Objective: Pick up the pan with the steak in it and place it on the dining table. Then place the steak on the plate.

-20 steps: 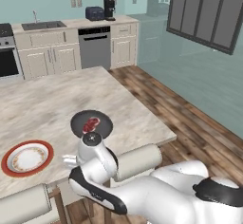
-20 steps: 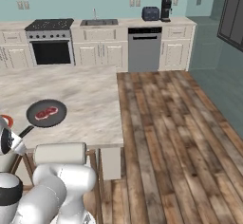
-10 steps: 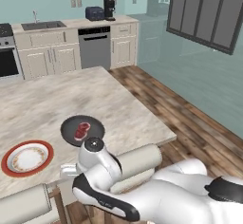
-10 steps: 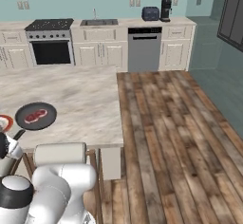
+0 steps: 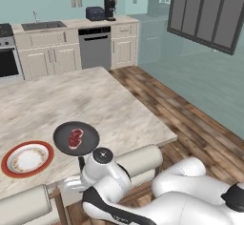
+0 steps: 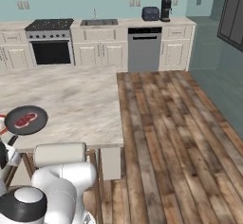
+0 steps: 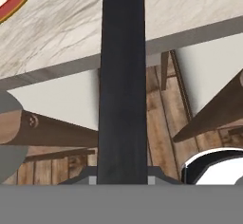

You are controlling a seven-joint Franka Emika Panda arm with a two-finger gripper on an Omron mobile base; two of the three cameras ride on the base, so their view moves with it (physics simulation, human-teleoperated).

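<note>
Your hand (image 7: 122, 182) is pinching the pan (image 5: 76, 138) by its handle; the pan's long axis runs straight ahead over the bench (image 5: 119, 114), the plate (image 5: 27, 158) just beside

No readable text, label, brand, number or sign is to be found on anything pictured: none on the kitchen appliances along the far wall, and none on the things lying on the surface.
</note>
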